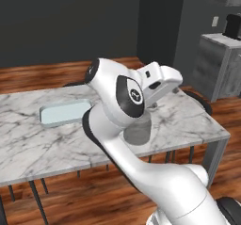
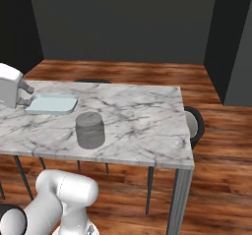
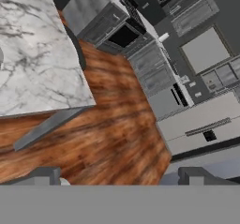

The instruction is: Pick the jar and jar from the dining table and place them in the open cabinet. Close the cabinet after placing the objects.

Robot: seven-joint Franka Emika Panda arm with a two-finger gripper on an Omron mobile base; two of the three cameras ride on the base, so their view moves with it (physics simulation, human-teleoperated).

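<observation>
Marble dining table [image 2: 142,116] bears a grey jar [image 2: 90,129] near its front edge, untouched; gripper [image 3: 119,178] spread wide, empty, the other jar already gone from the table.

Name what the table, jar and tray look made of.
Table: white marble-look top, grey veining, smooth; thin grey legs, likely metal.
Jar: grey, see-through, probably glass.
Tray: pale blue, matte, with a raised rim; plastic or ceramic, hard to tell.
</observation>
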